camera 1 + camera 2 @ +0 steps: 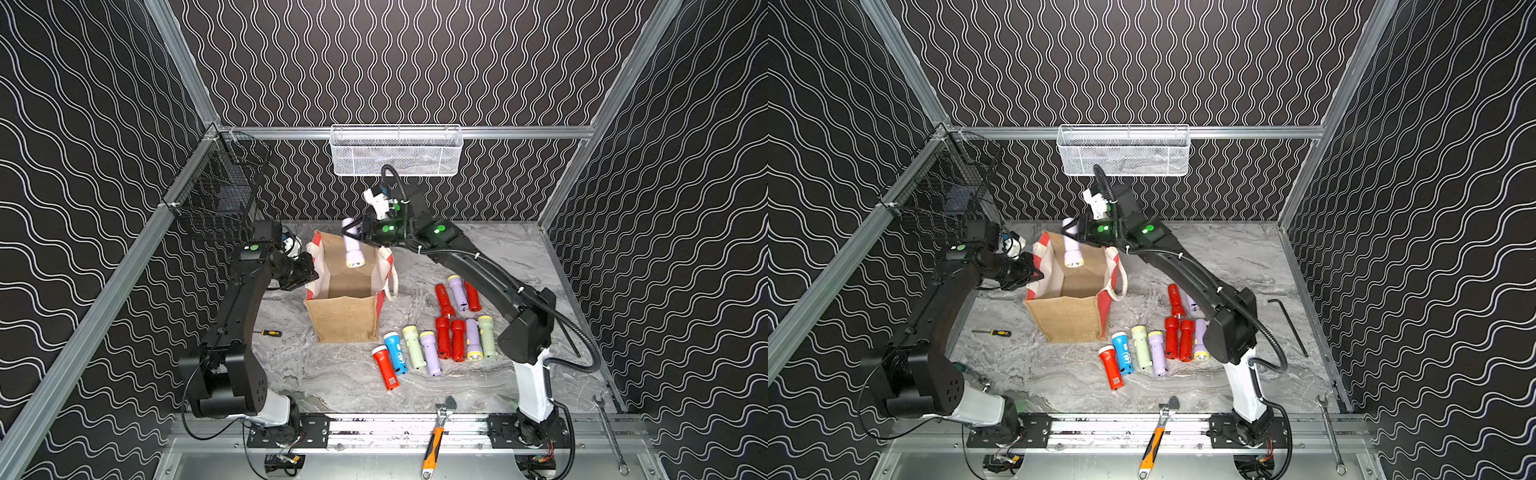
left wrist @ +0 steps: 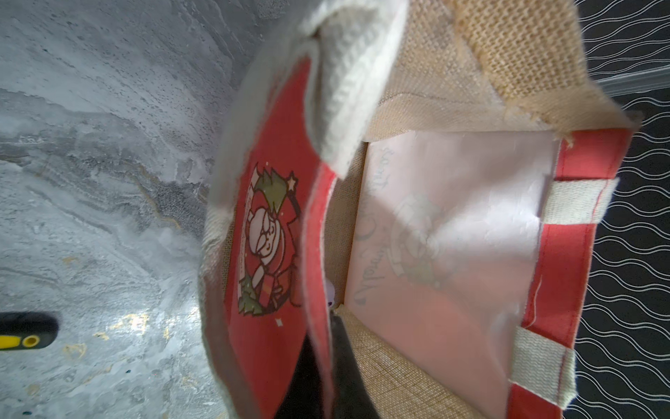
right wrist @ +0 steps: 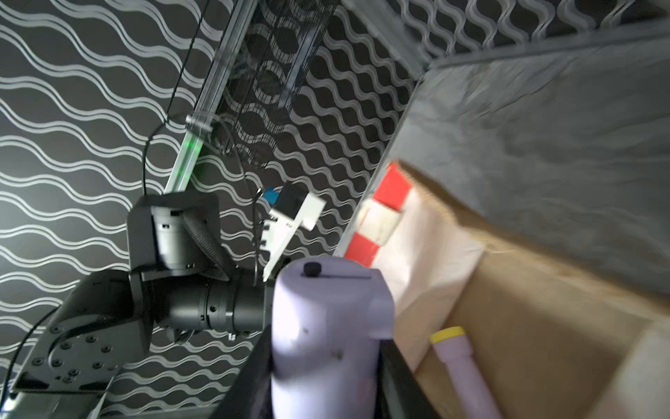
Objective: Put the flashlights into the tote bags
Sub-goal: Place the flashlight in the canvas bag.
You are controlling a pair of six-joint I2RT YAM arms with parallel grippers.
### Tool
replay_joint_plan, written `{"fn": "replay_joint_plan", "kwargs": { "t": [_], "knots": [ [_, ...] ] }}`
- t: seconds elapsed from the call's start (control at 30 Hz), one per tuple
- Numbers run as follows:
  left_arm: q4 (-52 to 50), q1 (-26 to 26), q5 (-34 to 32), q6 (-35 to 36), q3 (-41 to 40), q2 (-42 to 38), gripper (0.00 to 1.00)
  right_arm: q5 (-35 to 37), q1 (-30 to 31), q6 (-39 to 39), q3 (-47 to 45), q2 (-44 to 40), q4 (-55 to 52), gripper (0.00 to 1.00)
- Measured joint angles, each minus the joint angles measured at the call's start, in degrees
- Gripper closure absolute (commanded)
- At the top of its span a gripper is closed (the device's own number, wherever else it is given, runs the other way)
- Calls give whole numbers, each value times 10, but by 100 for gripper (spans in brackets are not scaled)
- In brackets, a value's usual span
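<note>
**Lilac flashlight held over the open bag**

The right end effector [image 1: 356,233] is closed around the body of a lilac flashlight [image 1: 354,253]. The flashlight's yellowish head sticks out of the end effector and points toward the tote bag [image 1: 345,322]. The open mouth of the bag lies directly below this end effector. I judge that the flashlight is held there for a drop, so that on release it falls inside and not on the rim.

The left end effector [image 1: 306,275] is closed on the red side panel of the bag. The left wrist view shows its dark fingers [image 2: 348,366] on both sides of the cloth. This grip probably holds the soft bag open and upright.

Far below the right end effector, another lilac flashlight [image 3: 462,362] already lies on the bottom of the bag. The remaining flashlights [image 1: 458,338] lie in rows on the tabletop [image 1: 332,386], well apart from both end effectors.
</note>
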Motion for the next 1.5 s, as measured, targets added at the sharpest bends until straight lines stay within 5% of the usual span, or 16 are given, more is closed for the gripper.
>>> {"fn": "replay_joint_plan", "kwargs": {
  "t": [0.63, 1.5],
  "knots": [
    [12, 0, 10, 0, -11, -16, 100, 11, 41, 45, -110, 77, 62, 75],
    [16, 0, 12, 1, -19, -17, 100, 69, 49, 19, 9, 226, -100, 67]
  ]
}}
